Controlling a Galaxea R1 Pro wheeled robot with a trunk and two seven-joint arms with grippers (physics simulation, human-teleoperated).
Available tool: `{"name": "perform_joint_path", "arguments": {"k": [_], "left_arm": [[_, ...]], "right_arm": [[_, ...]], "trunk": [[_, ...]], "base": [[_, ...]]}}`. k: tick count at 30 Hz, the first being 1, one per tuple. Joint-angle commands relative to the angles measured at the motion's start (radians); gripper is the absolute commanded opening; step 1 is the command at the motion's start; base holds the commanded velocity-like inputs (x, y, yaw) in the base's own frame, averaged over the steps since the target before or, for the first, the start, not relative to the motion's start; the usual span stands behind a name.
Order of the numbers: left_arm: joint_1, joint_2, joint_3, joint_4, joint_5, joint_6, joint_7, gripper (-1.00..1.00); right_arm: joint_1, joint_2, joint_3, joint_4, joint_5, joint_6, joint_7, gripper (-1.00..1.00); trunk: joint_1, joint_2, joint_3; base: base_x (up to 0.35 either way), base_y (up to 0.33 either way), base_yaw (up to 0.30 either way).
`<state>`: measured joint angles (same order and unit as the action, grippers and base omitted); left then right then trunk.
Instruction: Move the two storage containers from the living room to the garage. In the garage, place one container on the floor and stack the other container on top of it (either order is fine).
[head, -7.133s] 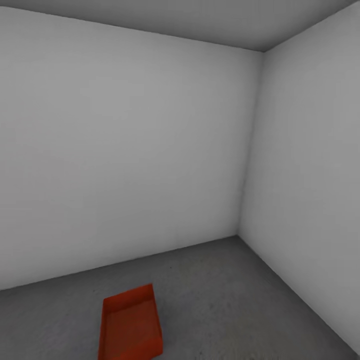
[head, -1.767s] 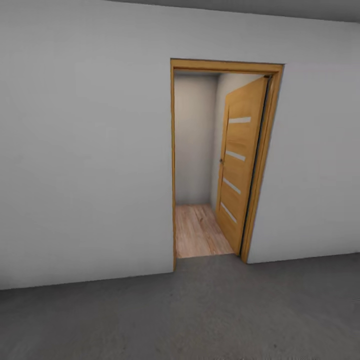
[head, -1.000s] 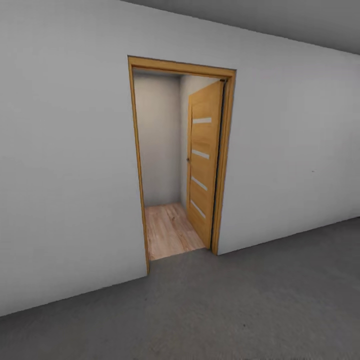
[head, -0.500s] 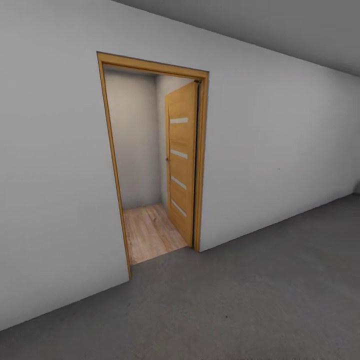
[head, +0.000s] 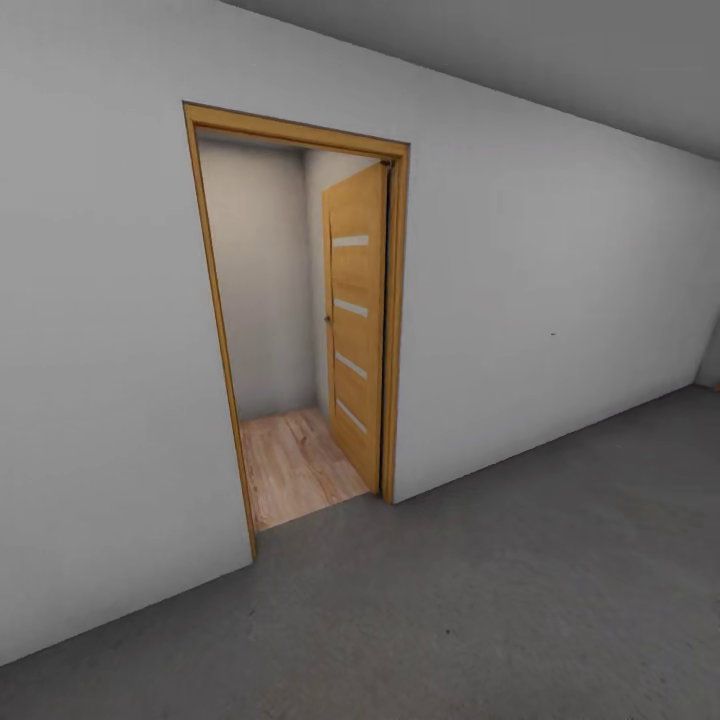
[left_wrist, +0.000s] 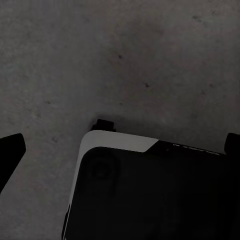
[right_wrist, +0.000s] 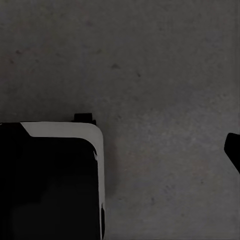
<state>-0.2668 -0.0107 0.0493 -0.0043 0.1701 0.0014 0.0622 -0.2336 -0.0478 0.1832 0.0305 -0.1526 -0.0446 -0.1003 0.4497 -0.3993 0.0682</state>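
- The left gripper (left_wrist: 120, 145) hangs over the concrete floor (left_wrist: 125, 60) with its dark fingertips far apart, nothing between them. Of the right gripper only one fingertip (right_wrist: 232, 147) shows, so its state cannot be told.
- No storage container is in sight; the robot faces the wood-framed doorway (head: 300, 330) in the garage's white wall (head: 560, 300).
- The door (head: 355, 320) stands swung inward at the right, with plank flooring (head: 295, 465) beyond.
- Judged step: leaving to fetch a container — best to square up on the opening and keep left of the door leaf.

No readable text, label, brand, number or sign anywhere: none on the wooden door (head: 356, 330), none on the white wall (head: 540, 300), none on the concrete floor (head: 480, 600).
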Motion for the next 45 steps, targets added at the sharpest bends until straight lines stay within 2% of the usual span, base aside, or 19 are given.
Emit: {"name": "perform_joint_path", "arguments": {"k": [1,21,25,29,34,45], "left_arm": [[0.0,0.0,0.004,0.0,0.005,0.0,0.002,1.0],[0.0,-0.001,0.004,-0.001,0.004,0.0,-0.002,1.0],[0.0,-0.012,0.013,-0.002,0.007,0.0,-0.004,1.0],[0.0,-0.035,0.014,-0.001,0.008,0.0,-0.006,1.0],[0.0,-0.039,0.012,-0.001,0.009,0.0,-0.007,1.0],[0.0,-0.035,0.013,0.0,0.013,0.001,-0.009,1.0]], "right_arm": [[-0.001,0.001,0.009,0.003,-0.01,-0.005,-0.001,1.0],[-0.001,0.002,0.008,0.003,-0.01,-0.005,-0.002,1.0],[-0.001,0.0,0.008,0.003,-0.01,-0.005,-0.002,1.0],[-0.001,-0.001,0.008,0.003,-0.01,-0.004,-0.002,1.0],[-0.001,0.0,0.009,0.003,-0.01,-0.003,-0.001,1.0],[-0.001,-0.001,0.008,0.003,-0.01,-0.003,-0.001,1.0]], "trunk": [[0.0,-0.001,0.0],[0.0,-0.001,0.0],[0.0,-0.001,0.0],[0.0,-0.001,0.0],[0.0,-0.001,0.0],[0.0,-0.001,0.0]], "base": [[0.0,0.0,0.0],[0.0,0.0,0.0],[0.0,0.0,0.0],[0.0,0.0,0.0],[0.014,0.0,0.0],[0.283,0.0,0.0]]}}
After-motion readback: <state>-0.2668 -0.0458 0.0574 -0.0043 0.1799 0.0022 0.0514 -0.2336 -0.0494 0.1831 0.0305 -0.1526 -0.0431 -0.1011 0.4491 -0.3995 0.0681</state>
